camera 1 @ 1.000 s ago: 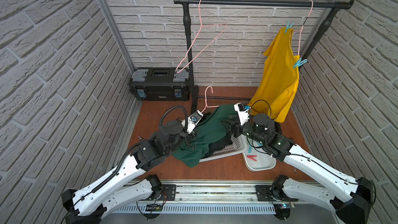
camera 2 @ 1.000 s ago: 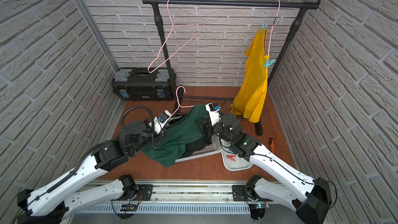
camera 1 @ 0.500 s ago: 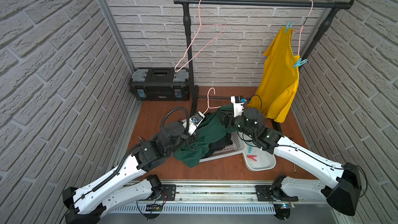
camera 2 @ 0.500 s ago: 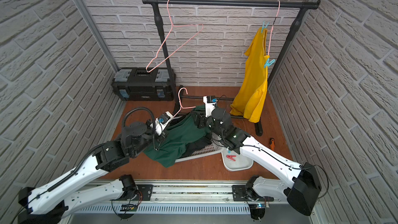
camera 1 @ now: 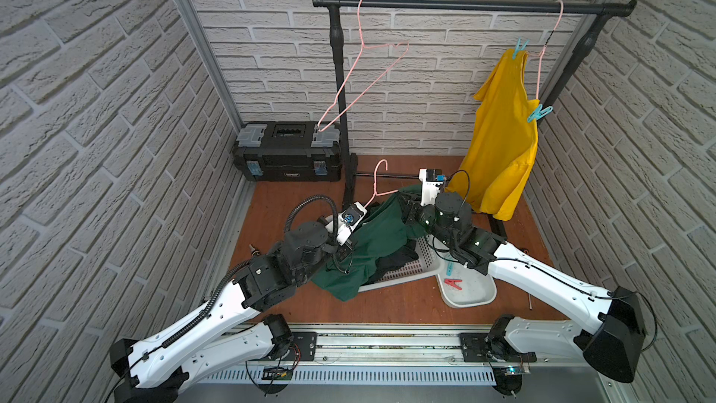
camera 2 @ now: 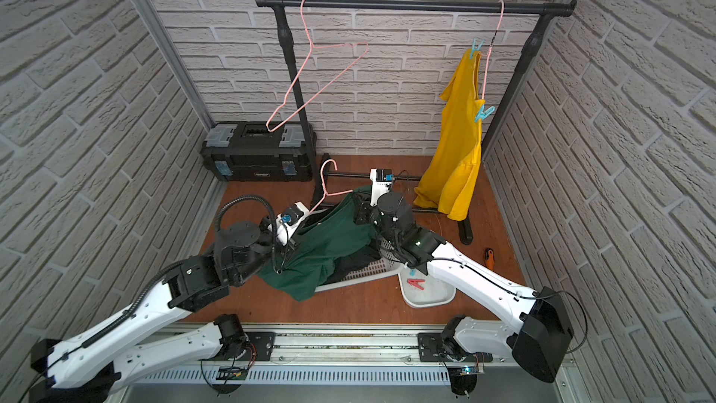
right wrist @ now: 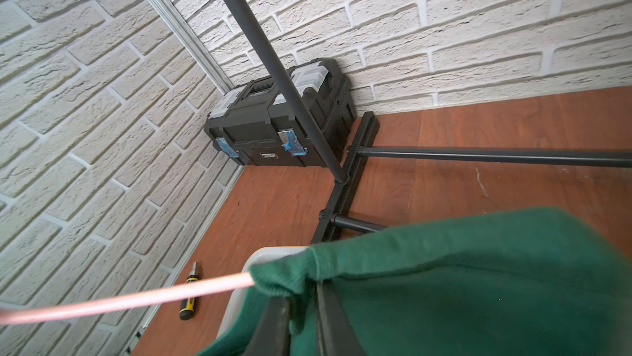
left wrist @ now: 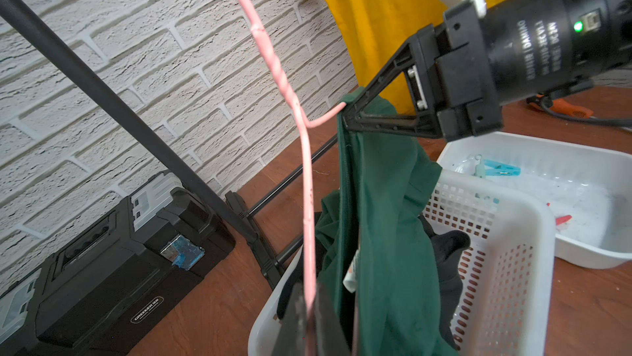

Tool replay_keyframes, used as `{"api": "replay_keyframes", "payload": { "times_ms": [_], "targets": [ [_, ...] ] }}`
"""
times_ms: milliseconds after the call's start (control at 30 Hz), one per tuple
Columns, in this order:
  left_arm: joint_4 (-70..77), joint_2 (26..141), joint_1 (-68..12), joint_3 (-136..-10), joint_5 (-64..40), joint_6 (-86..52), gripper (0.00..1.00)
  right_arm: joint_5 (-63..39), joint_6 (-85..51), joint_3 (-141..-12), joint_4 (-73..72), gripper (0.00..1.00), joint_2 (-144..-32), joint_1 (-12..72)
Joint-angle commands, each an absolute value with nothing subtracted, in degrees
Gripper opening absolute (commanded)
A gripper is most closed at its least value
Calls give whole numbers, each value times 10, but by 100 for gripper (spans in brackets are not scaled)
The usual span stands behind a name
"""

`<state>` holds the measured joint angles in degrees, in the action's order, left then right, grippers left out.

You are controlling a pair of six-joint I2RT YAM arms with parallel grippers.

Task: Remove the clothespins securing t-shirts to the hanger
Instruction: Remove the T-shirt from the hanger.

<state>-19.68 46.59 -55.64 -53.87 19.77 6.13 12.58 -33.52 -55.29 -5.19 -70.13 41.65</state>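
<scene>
Above the white basket: a dark green t-shirt hangs from a pink hanger held up by both arms. Its lower folds spill into the basket and over the rim onto the wooden floor.
Left gripper: fingers pressed together on one sloping arm of the hanger's wire (from its own wrist camera, the wire runs straight out from between them).
Right gripper: fingers drawn to a point, pinching the green cloth where the shirt's shoulder wraps the other arm of the wire.
Black t-shirt: lying in the basket, partly under the green one.
Yellow t-shirt: hanging from a second hanger at the right end of the black rail, well apart from both grippers.
Teal clothespins: two are clipped on the yellow shirt, one at the top of the shoulder and a lower one at the hanger's other corner.
White tray: on the floor just beside the basket. It holds a red clothespin and a loose teal clothespin (the right arm partly hides the teal one in both top views).
Third hanger: pink wire, hooked on the rail's left end.
Toolbox: black, against the back wall beside the rack's left post.
</scene>
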Motion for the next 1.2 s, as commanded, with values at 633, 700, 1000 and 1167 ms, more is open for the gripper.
{"api": "replay_keyframes", "payload": {
  "times_ms": [633, 700, 1000, 1167],
  "targets": [
    [-205, 367, -562, -491, 190, 66, 0, 237, -359, -526, -31, 2, -623, 396],
    [-206, 360, -562, -486, 194, 68, 0, 240, -361, -524, -19, 2, -615, 388],
    [-221, 345, -562, -479, 191, 72, 0, 224, -376, -491, -8, 2, -575, 341],
    [-227, 343, -562, -476, 182, 76, 0, 216, -390, -483, 12, 2, -571, 317]
  ]
}}
